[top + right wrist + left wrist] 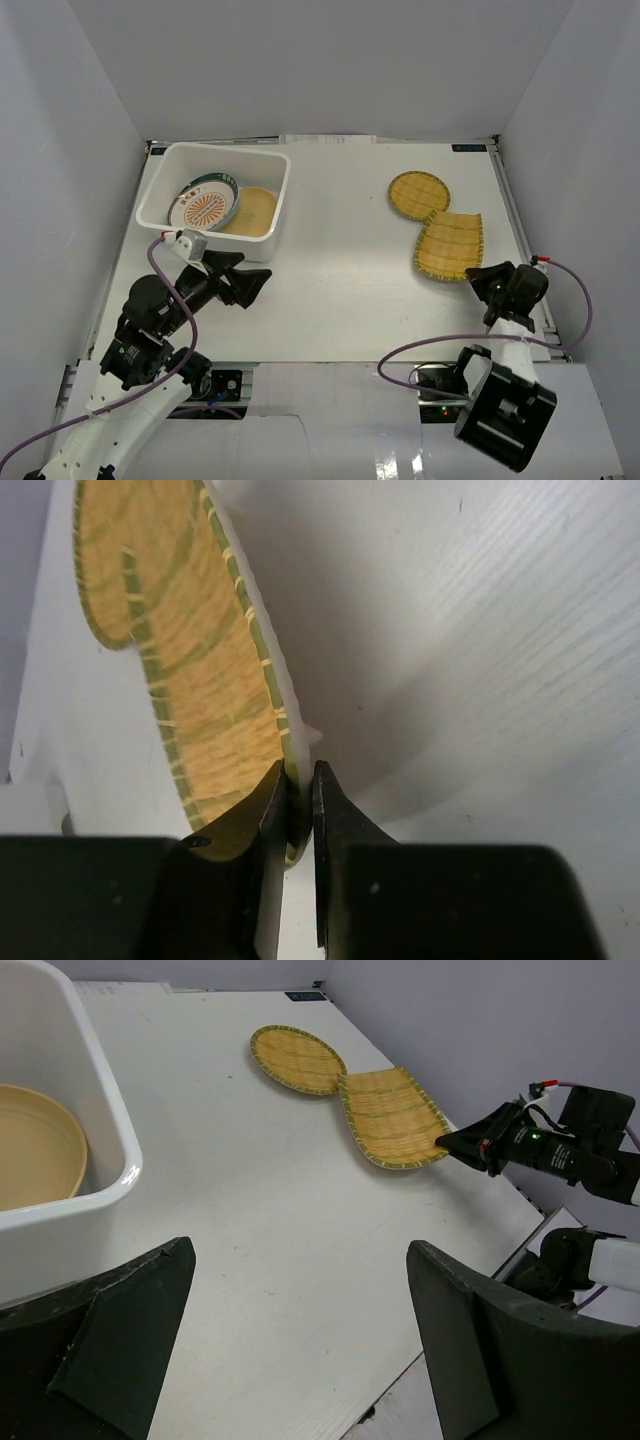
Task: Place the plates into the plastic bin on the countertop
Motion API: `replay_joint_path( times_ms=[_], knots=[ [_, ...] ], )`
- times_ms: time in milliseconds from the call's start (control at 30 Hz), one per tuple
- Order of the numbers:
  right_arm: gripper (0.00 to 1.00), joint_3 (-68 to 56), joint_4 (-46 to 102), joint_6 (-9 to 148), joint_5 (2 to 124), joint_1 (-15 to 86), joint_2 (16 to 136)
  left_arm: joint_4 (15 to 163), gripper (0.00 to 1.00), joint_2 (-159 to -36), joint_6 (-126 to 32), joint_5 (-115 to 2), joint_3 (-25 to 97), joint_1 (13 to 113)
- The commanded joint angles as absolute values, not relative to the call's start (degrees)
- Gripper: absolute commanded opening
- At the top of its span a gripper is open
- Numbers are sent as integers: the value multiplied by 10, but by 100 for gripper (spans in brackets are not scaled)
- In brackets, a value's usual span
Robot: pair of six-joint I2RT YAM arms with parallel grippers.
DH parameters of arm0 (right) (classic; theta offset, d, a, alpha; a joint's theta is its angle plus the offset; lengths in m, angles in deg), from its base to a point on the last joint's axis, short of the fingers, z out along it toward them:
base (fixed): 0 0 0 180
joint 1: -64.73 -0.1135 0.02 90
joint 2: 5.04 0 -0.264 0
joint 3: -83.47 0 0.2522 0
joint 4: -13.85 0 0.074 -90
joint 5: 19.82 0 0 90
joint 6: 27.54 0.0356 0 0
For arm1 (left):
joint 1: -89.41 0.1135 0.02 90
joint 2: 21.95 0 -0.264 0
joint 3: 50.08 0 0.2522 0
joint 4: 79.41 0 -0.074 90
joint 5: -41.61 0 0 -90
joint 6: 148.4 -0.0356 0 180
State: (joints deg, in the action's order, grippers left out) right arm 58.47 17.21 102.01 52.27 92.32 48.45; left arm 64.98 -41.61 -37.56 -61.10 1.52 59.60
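Right wrist, jaws pinching woven plate [190, 680] rim

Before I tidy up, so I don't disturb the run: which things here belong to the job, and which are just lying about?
Job: bin, sunburst plate, yellow plate, round woven plate, square woven plate held by right gripper.
Not the job: purple cables, walls.

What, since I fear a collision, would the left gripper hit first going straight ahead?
Left gripper faces bare countertop; beyond, probably the rectangular woven plate pinched by the right gripper, depth unclear.
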Motion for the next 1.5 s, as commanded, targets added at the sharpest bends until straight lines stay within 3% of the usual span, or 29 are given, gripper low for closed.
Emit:
replay_joint_path(
  times_ms=[0, 133, 233, 533, 633, 733, 933, 1100, 1367, 1400, 1467],
  knots=[
    [8, 565, 197, 1023, 590, 925, 378, 656, 98, -426, -363, -593, 31, 593],
    [8, 472, 291, 1045, 603, 922, 271, 663, 98, -462, -299, -590, 96, 593],
    [8, 384, 303, 1074, 563, 881, 261, 678, 98, -481, -287, -592, 138, 592],
    [8, 216, 202, 1098, 614, 573, 377, 684, 98, -497, -285, -508, 176, 590],
    [8, 157, 143, 1082, 637, 445, 476, 684, 98, -508, -291, -493, 183, 590],
    [8, 14, 153, 1028, 625, 319, 681, 684, 98, -528, -305, -457, 204, 591],
    [8, -305, 204, 1004, 588, 267, 1002, 681, 98, -528, -330, -387, 234, 591],
    [8, -560, 263, 1006, 583, 236, 1197, 678, 98, -531, -338, -344, 234, 591],
    [8, -600, 223, 1075, 613, 193, 1323, 667, 98, -559, -345, -340, 227, 591],
    [11, -603, 228, 1074, 617, 188, 1327, 666, 98, -559, -343, -336, 220, 592],
    [34, -599, 230, 1069, 623, 177, 1324, 666, 98, -556, -342, -334, 217, 592]
  ],
)
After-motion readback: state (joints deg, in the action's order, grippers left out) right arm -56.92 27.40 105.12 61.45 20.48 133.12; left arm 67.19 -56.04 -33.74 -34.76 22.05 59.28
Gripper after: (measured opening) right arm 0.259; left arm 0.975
